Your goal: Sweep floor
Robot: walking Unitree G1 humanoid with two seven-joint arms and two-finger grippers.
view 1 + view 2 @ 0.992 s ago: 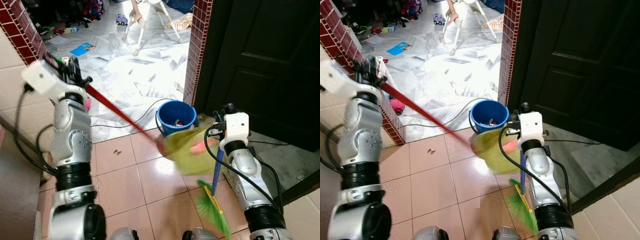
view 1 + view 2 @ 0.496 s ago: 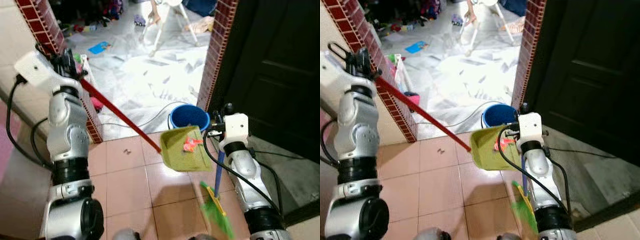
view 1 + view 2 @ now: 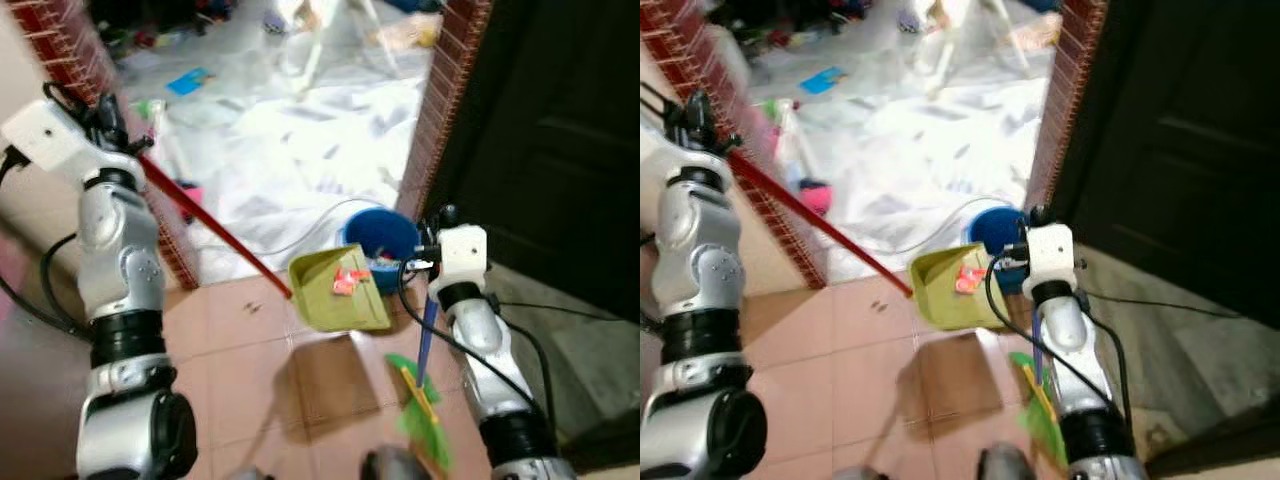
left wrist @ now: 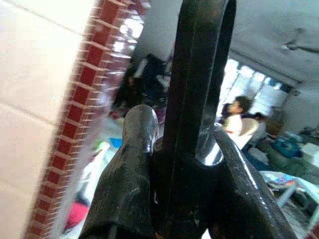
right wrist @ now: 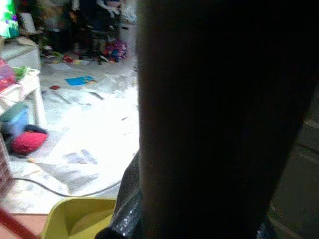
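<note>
left gripper [image 3: 108, 120], upper left, clamps the dustpan [image 3: 335, 291] handle; right gripper [image 3: 430, 225], center right, grips the broom [image 3: 424, 385].

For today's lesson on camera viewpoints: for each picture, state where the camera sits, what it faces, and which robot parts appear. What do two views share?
Left eye: head, looking down; both arms, dustpan, blue bucket, broom.
Right eye: head, same scene, shifted.
Left wrist: along left gripper, shut on the red handle; brick pillar.
Right wrist: along right gripper; dustpan rim, littered floor.
Shared: both eyes and right wrist show the dustpan.
</note>
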